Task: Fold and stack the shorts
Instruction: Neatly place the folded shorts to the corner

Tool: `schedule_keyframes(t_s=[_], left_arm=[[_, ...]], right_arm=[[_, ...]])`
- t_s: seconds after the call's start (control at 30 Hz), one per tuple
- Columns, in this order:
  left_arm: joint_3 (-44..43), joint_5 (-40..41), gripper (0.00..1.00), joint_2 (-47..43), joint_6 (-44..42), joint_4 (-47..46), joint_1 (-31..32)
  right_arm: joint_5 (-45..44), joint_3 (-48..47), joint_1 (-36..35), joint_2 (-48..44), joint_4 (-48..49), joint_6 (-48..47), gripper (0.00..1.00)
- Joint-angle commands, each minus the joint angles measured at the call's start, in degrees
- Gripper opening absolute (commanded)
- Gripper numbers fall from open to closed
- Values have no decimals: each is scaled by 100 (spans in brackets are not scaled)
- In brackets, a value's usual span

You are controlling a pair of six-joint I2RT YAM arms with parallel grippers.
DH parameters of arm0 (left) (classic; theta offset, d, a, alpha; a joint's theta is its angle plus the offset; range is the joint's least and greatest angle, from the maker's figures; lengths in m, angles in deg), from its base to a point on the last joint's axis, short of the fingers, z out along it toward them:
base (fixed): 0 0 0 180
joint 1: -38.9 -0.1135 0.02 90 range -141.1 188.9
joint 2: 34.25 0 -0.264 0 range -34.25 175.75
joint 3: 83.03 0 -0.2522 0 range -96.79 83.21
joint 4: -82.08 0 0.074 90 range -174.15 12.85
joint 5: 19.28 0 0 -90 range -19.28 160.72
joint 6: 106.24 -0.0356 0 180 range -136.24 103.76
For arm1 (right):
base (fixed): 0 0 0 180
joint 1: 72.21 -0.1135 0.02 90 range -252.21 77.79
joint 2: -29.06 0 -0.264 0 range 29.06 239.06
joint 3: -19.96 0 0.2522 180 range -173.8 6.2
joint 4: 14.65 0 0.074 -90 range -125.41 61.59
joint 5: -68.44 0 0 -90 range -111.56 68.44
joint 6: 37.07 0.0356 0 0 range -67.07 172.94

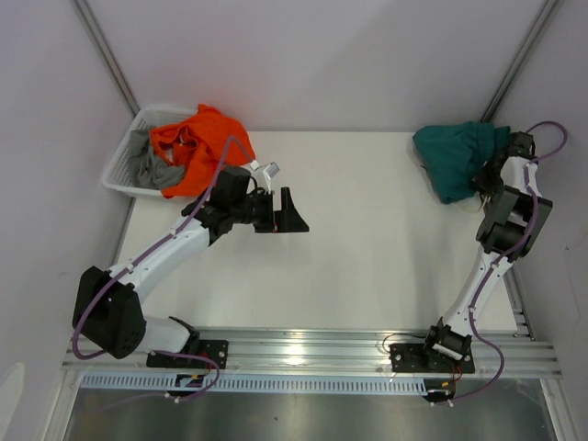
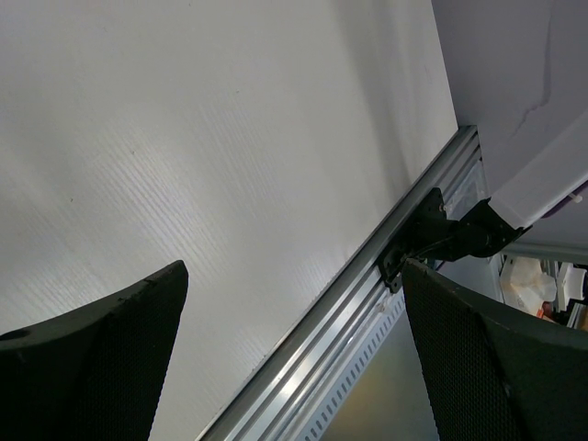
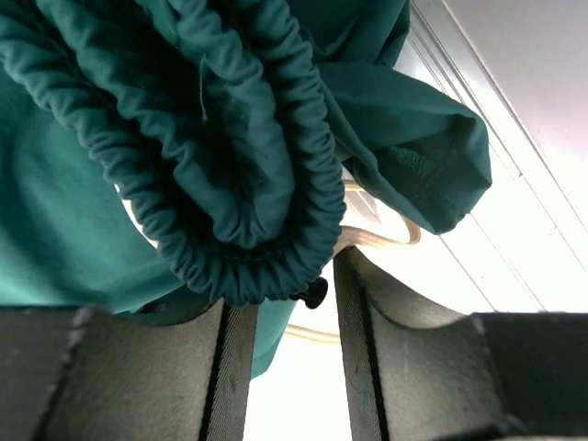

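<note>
L grip (image 1: 292, 213): spread wide, empty, mid-left of frame.
R grip (image 3: 287, 285): at teal shorts (image 1: 455, 156), upper right; can't tell if grasping.

a lab cell: white table (image 1: 367, 248), aluminium rail (image 1: 312, 347).

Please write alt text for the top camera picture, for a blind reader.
Crumpled teal shorts lie at the far right corner of a white table, with the right hand against them. The left hand is open above the table's left part, near a white basket of orange and grey clothes.
</note>
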Motion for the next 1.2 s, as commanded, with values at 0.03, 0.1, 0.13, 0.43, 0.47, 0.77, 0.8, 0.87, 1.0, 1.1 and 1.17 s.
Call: schedule_keyframes(t_s=[0.03,0.1,0.13,0.43,0.47,0.77,0.8,0.87,1.0,1.1,1.17], left_arm=[[-6,-163,99,-127,0,-125,29],[-6,-163,99,-118,9,-134,38],[-6,-155,99,-110,17,-160,30],[30,-207,99,-101,53,-213,29],[38,-216,99,-101,35,-196,38],[-23,-207,99,-92,-9,-117,30],[3,-207,99,-92,-18,-117,38],[12,-198,99,-83,-18,-116,38],[-15,-207,99,-39,-18,-117,38],[3,-216,99,-30,-26,-117,29],[38,-233,99,-30,-35,-125,29]], right_arm=[[-55,-139,347,-434,312,227,41],[24,-95,294,-742,348,192,42],[77,-104,250,-830,392,192,42],[490,-1297,268,-366,50,420,34],[490,-1551,268,-287,6,429,32],[130,-2064,311,426,-258,376,14],[130,-1968,320,426,-241,367,14],[8,-1801,329,382,-153,324,13],[-668,-1686,347,505,-170,245,8],[-1439,-1712,294,663,-170,148,0],[-1723,-1756,233,838,-144,52,0]])
